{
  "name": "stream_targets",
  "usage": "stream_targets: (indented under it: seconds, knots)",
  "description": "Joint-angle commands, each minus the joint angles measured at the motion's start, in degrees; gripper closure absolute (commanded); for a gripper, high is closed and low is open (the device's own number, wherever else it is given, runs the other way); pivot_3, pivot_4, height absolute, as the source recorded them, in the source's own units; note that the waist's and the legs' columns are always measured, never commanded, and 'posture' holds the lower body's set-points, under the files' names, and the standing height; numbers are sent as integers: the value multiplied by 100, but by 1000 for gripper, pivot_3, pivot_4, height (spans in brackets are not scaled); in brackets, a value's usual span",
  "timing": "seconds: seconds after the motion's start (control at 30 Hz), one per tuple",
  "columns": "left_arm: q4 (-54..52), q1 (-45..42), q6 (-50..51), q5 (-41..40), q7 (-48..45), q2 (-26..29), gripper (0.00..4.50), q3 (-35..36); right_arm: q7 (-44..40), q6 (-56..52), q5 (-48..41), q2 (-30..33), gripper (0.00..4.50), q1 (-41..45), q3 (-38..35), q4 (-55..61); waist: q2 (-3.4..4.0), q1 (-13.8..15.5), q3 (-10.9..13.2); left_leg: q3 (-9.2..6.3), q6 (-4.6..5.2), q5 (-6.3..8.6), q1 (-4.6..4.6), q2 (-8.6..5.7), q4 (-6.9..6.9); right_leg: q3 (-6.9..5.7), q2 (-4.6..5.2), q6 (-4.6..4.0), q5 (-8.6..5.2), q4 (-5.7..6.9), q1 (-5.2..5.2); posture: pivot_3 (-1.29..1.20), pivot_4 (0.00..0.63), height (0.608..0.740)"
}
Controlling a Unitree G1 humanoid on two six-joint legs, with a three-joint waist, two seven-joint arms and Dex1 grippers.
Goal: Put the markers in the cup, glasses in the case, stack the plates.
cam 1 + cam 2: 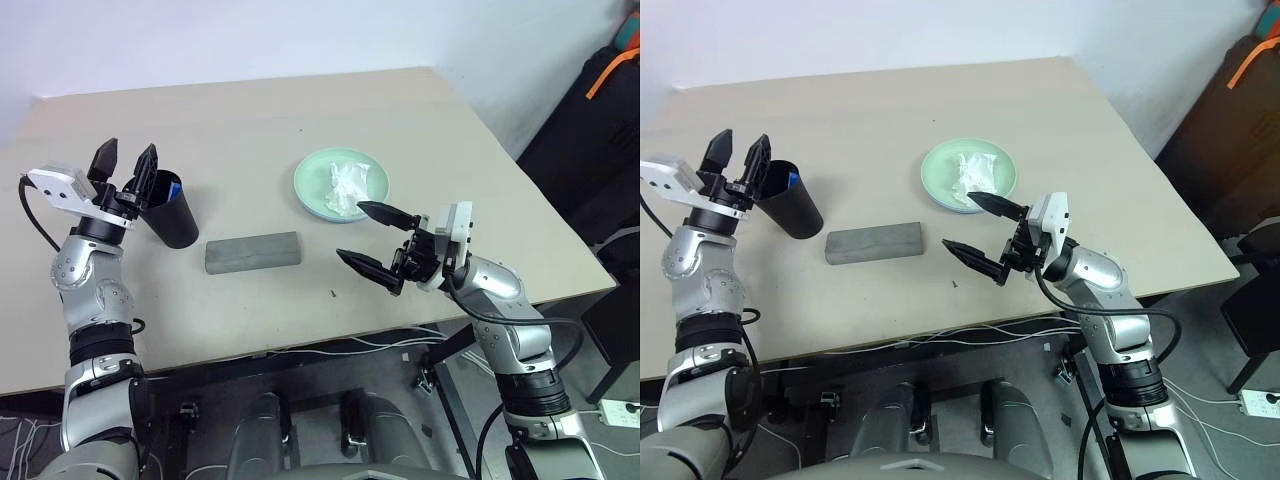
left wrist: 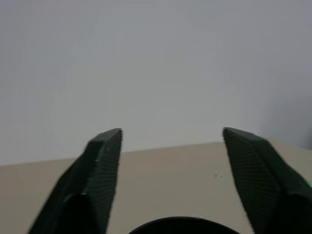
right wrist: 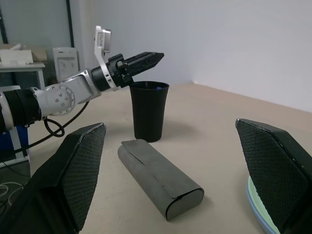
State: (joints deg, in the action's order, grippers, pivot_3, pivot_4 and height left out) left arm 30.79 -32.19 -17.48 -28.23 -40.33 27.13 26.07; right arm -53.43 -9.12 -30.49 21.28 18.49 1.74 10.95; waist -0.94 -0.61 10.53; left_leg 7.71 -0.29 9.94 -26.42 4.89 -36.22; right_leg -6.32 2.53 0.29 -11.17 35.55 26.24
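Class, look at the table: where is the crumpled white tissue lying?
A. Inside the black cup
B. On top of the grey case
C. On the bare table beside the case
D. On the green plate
D: the tissue lies on the green plate, apart from the case and the cup.

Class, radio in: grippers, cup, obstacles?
Left gripper open above tall black cup, blue-capped marker inside. Right gripper open, empty. Grey case shut.
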Motion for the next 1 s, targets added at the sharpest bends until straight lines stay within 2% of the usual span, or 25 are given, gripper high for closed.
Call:
stream_targets:
  seconds: [0.03,0.23,0.53,0.73,0.87,1.0]
  knots:
    - [-245,9,8,-47,33,166,8,87,58,33,-24,-50,0,126,-11,161,0,1,0,0,0,0,0,0,0,0,0,0,0,0,0,0,150,740]
    - [-645,156,364,-217,69,345,8,158,72,2,-45,-55,0,179,0,138,0,0,0,-1,0,0,0,0,0,0,0,0,0,0,1,0,150,740]
    - [-1675,752,1683,-1149,-266,1222,8,755,67,-20,-73,-125,0,255,21,37,1,-13,1,0,-1,1,0,3,6,3,-1,-1,-1,-5,6,0,150,740]
    - [-2948,2291,3477,-2182,-983,1817,8,1148,-182,14,-93,-106,0,479,-61,-458,4,-30,2,-1,-2,2,0,15,14,3,5,-2,-1,-23,11,0,150,740]
    - [-3343,2864,3756,-2197,-1228,1875,8,1142,-284,-189,-65,-5,0,548,10,-555,11,-2,4,-4,-4,3,-6,21,35,-8,7,-3,0,-54,24,0,150,740]
    - [-3593,3303,3562,-1764,-1433,1767,8,851,-349,-287,-135,95,0,423,-91,-479,8,-4,1,39,-3,3,-12,53,98,-3,7,-2,4,-86,9,0,150,740]
